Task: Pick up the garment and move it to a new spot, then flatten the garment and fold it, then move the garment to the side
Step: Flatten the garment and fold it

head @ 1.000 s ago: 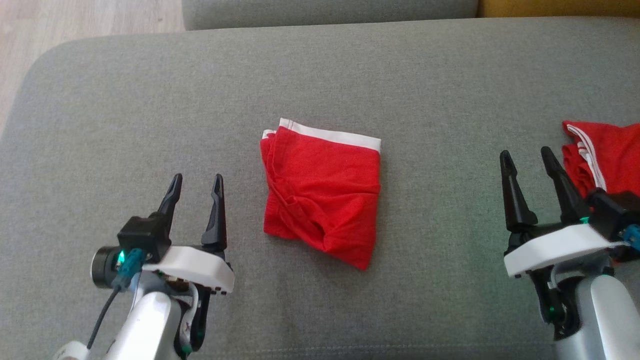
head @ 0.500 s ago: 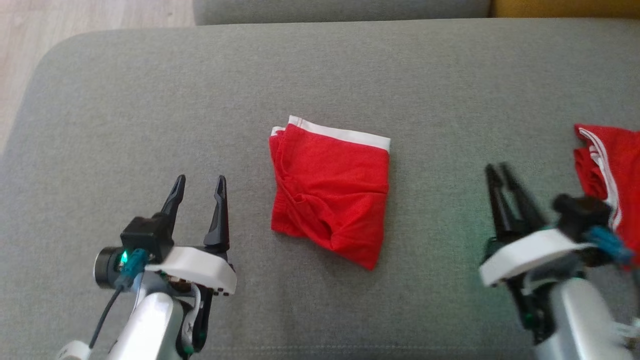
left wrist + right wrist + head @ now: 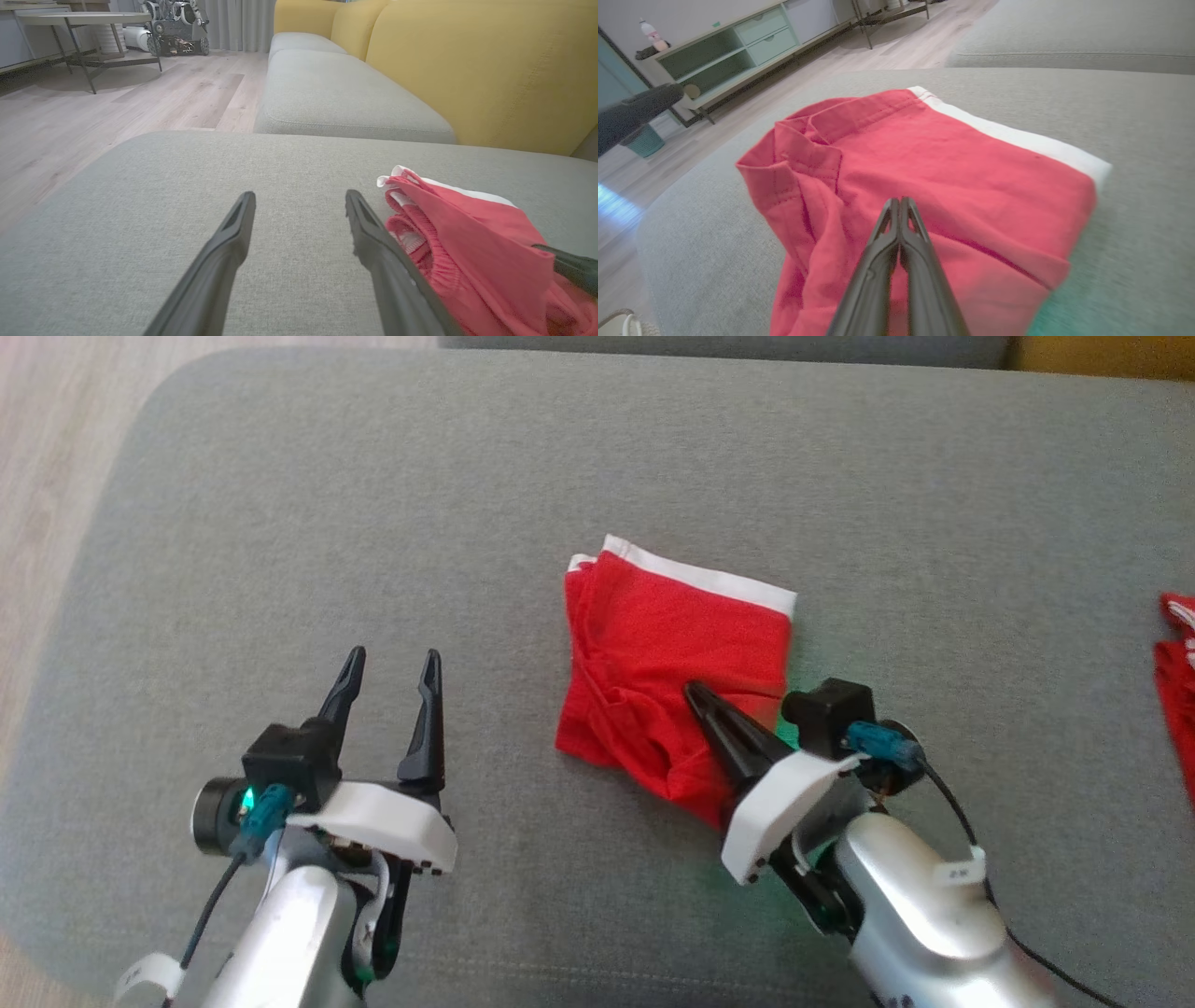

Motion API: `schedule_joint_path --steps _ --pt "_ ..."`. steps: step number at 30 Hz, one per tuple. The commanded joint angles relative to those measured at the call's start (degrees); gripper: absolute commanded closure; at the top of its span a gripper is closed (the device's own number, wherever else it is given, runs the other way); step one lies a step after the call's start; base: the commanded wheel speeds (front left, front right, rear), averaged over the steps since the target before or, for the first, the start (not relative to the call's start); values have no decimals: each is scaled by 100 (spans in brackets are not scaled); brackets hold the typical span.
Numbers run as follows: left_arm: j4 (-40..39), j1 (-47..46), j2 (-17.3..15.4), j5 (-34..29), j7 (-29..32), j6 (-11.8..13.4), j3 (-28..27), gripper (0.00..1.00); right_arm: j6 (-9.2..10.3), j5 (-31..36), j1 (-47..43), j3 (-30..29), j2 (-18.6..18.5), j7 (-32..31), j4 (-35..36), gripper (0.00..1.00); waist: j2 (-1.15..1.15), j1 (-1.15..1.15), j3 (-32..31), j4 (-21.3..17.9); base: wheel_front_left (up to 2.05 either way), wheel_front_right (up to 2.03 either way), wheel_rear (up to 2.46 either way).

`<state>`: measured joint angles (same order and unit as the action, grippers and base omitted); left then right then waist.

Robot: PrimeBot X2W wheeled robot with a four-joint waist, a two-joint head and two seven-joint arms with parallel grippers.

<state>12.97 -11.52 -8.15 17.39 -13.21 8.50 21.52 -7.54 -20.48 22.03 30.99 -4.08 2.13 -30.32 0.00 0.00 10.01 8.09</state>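
Note:
The garment (image 3: 672,644) is a folded pair of red shorts with a white waistband, lying in the middle of the grey cushion (image 3: 373,476). My right gripper (image 3: 693,691) is shut, its fingers pressed together with nothing between them. Its tip is over the garment's near right part. In the right wrist view the joined tips of the right gripper (image 3: 900,201) point across the red garment (image 3: 924,144). My left gripper (image 3: 393,658) stands open to the left of the garment, apart from it. In the left wrist view the left gripper (image 3: 300,196) shows bare cushion between its fingers, with the garment (image 3: 467,233) beside the right one.
Another red garment (image 3: 1176,653) with white stripes lies at the cushion's far right edge. Wooden floor (image 3: 47,429) borders the cushion on the left. A yellow backrest (image 3: 467,60) and a second grey seat (image 3: 336,93) lie beyond.
My right gripper has shut and swung left from beside the striped garment to over the folded shorts. The head camera has shifted, so the whole scene sits further right. The left gripper stays open.

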Motion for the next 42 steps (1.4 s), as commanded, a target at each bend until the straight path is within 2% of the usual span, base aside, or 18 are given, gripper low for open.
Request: schedule_joint_path --steps 1,9,17,24,31,36,40,41,42 --pt "-153 -269 -32 33 -49 -5 -174 0 5 -94 266 210 109 142 19 100 0 0 46 88 0 0 0" --pt "-86 -285 0 48 -90 -4 -138 0 5 -906 776 1196 119 518 -459 100 0 0 80 231 0 0 0" --pt "-24 -299 -4 71 -118 3 -141 0 5 -1626 911 2254 119 419 -689 100 0 0 41 252 0 0 0" --pt "2 -271 -16 98 -136 17 -156 0 5 -2022 1058 2713 120 685 -733 100 0 0 1 213 0 0 0" --pt "-5 -203 -54 111 -146 52 -181 0 5 -2015 1222 2392 98 1094 -556 100 0 0 -80 128 0 0 0" --pt "-38 -123 -96 127 -150 97 -206 0 5 -1748 1146 1757 -102 1218 -388 100 0 0 -175 9 0 0 0" --pt "-61 -76 -134 134 -147 127 -213 0 5 -1429 933 1020 -264 1257 -246 100 0 0 -265 -92 0 0 0" --pt "-71 -63 -143 134 -145 138 -214 0 5 -1342 853 806 -301 1262 -199 98 0 0 -281 -118 0 0 0" --pt "-84 -53 -154 133 -142 144 -212 0 5 -1239 769 577 -340 1266 -151 46 0 0 -294 -143 0 0 0"
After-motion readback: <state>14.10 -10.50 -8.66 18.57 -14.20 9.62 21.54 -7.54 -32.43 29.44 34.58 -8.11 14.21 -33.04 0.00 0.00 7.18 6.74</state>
